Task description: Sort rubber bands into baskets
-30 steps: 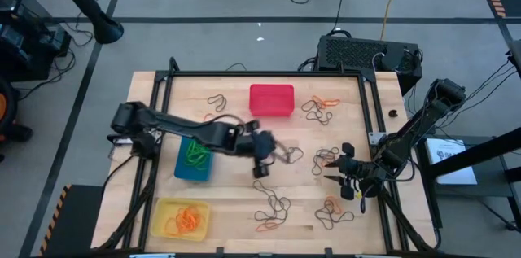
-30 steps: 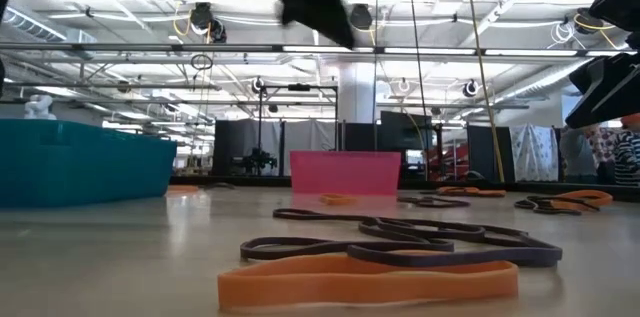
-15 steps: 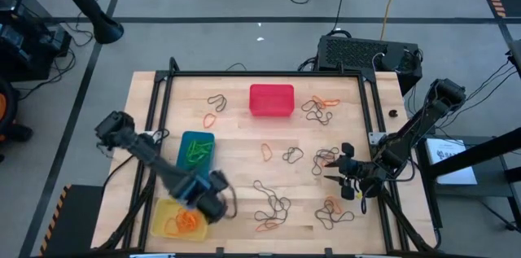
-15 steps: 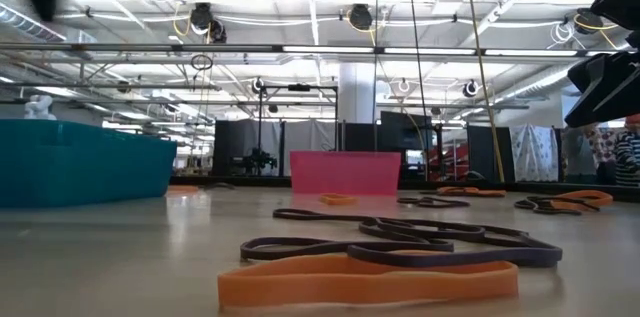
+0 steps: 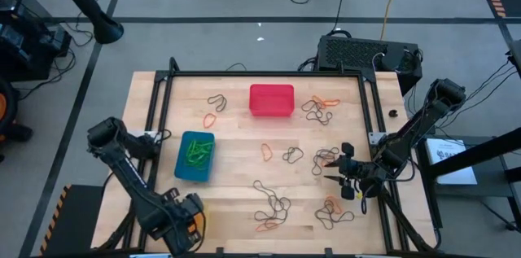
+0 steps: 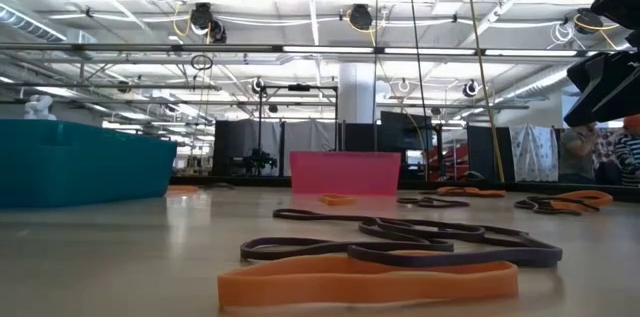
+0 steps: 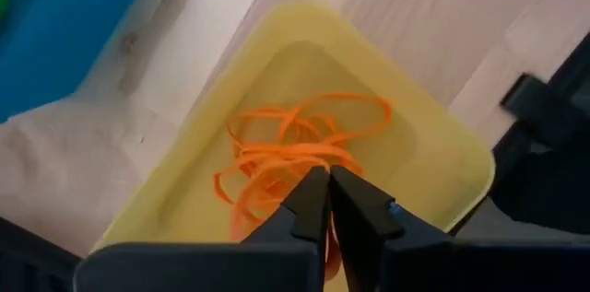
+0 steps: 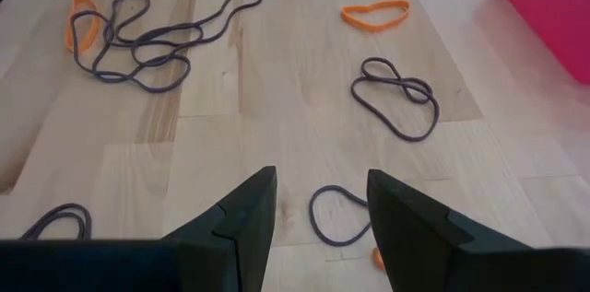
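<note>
- My left gripper [image 7: 327, 202] hangs over the yellow basket [image 7: 419, 135], fingers nearly together, holding nothing I can make out; orange rubber bands [image 7: 295, 149] lie inside it.
- My right gripper [image 8: 313, 202] waits open above loose bands [image 8: 396, 99] on the table [image 5: 236, 156].
- Blue basket [image 5: 195, 157] holds green bands [image 5: 196, 153]; red basket [image 5: 271, 100] sits at the far edge.

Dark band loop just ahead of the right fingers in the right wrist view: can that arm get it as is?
Probably yes. The right gripper is open, and the dark rubber band lies flat on bare wood right ahead of it, right by an orange band, with nothing over it.
</note>
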